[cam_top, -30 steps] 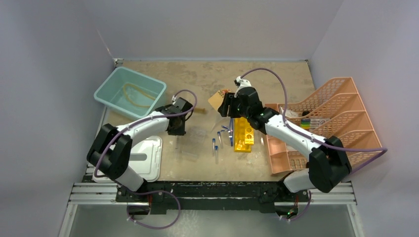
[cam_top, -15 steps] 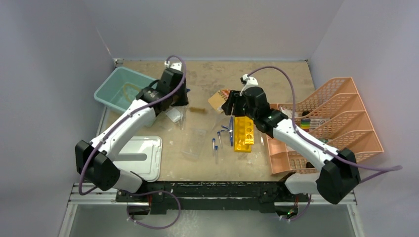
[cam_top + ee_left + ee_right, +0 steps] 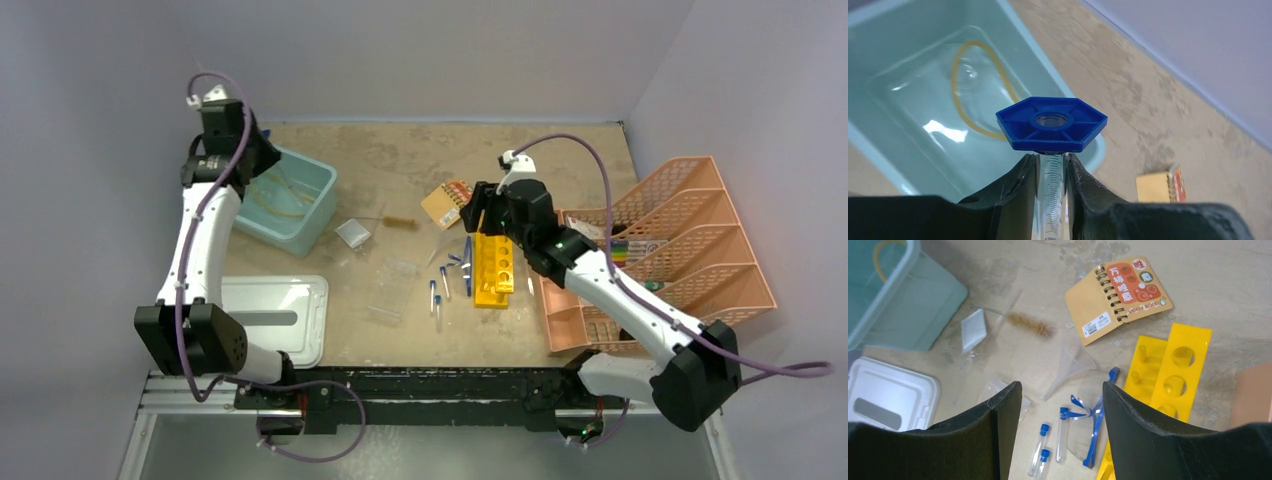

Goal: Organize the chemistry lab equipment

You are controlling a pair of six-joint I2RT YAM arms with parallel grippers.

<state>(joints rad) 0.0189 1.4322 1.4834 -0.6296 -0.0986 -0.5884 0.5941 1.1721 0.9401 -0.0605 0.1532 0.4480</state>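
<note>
Left hand (image 3: 1052,167) clamps blue-capped tube (image 3: 1051,122), visible mainly in wrist view | right hand (image 3: 1055,405) spread wide above loose tubes (image 3: 1038,450)

Pale grey walls (image 3: 430,50) on three sides; worn, stained tan tabletop (image 3: 400,150); metal rail (image 3: 170,395) along near edge.

The tan table (image 3: 400,160) carries a teal bin (image 3: 300,205) beneath the left gripper (image 3: 1052,162) — notebook (image 3: 1118,297), brush (image 3: 1030,325), yellow racks (image 3: 1173,375), blue-capped tubes (image 3: 1040,447) beneath the right gripper (image 3: 1060,390).
</note>
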